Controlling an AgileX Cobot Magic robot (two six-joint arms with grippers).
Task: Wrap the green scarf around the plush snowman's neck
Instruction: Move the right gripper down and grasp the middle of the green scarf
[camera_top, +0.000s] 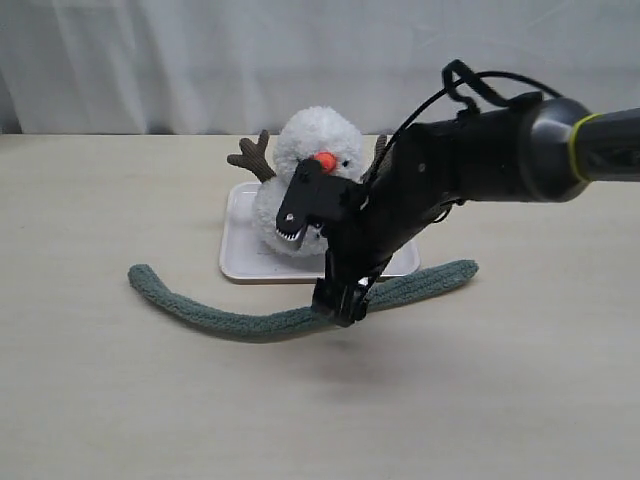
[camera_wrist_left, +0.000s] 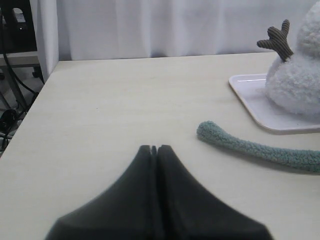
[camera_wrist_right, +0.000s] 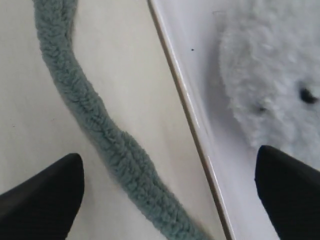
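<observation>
Closest to the exterior camera is the bare front of the pale table (camera_top: 320, 420), which fills most of the view and carries everything else. Above it the right arm (camera_top: 480, 160) reaches in from the right side and bends down in front of the white tray (camera_top: 235, 250). On this tray stands the plush snowman (camera_top: 318, 140), upright, and its neck (camera_top: 273, 186) is mostly covered by the arm in this view. Just in front of the tray, on the table, lies the green scarf (camera_top: 230, 320). Its long axis runs from left to right across the exterior view in a shallow bow, both ends curving a little toward the far side. The right gripper (camera_top: 315, 268) hangs over the scarf near its middle, jaws wide apart and holding nothing. The right wrist view shows the scarf passing under the gap, closer to the finger away from the snowman, while the other finger is over the tray. So the scarf lies below, and the jaw line crosses its long axis, which I judge suitable for a descent and a pinch. The left gripper (camera_wrist_left: 154, 149) has its fingers pressed together on nothing and is well apart from the scarf's left end, so the right arm is clearly the nearer one
</observation>
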